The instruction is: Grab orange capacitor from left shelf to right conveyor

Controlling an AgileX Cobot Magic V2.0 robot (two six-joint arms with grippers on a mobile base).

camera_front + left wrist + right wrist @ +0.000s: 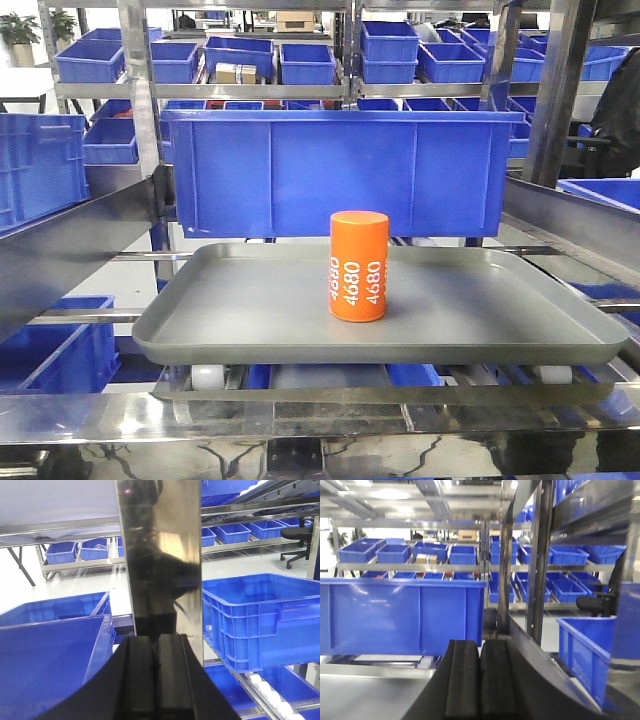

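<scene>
The orange capacitor (359,266) stands upright in the middle of the shallow grey tray (240,325) on the left shelf (300,410), with white "4680" down its side. It shows only in the front view. Neither gripper shows in the front view. My left gripper (157,645) is shut and empty, close in front of a shiny steel post (160,555). My right gripper (480,647) is shut and empty, in front of a large blue bin (400,615). The right conveyor is out of view.
A large blue bin (340,170) stands right behind the tray. Several blue bins (240,55) fill the racks beyond. Sloping steel rails (70,245) flank the tray on both sides. Blue bins (260,620) sit to either side of the left gripper.
</scene>
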